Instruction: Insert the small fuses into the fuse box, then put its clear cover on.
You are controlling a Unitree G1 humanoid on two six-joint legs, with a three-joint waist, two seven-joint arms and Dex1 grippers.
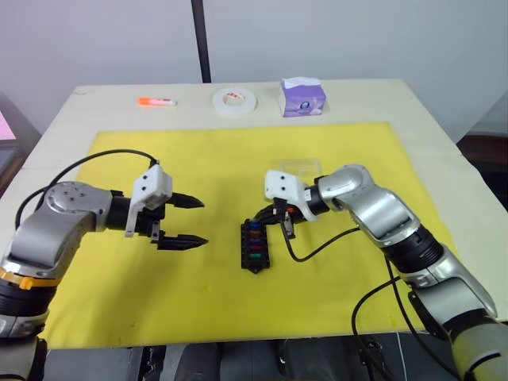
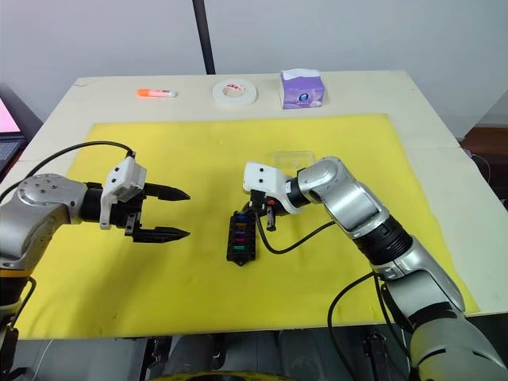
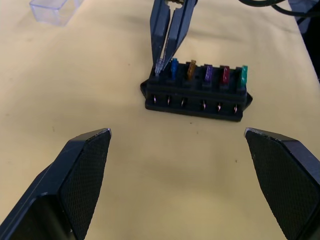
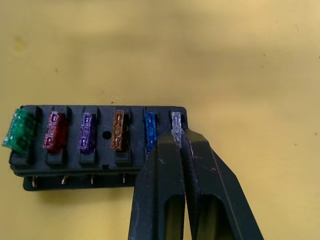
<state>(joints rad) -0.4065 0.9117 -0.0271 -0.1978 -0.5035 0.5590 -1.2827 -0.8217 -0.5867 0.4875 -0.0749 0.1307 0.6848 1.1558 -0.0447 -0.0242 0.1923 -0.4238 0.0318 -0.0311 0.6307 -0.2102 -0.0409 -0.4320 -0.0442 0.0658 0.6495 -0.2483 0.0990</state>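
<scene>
Head view: the fuse box [image 1: 254,247] lies on the yellow mat between both claws, coloured fuses seated. Left wrist view: left claw [image 3: 185,150] spread wide, empty — box ahead, clear cover [image 3: 54,10] beyond. Right wrist view: right claw [image 4: 181,137] clenched on the grey fuse [image 4: 176,124] at the end slot.

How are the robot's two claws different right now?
The left claw is wide open and holds nothing; the right claw is shut on the clear fuse. The left hovers beside the fuse box; the right is at its end slot. Both have black fingers.
</scene>
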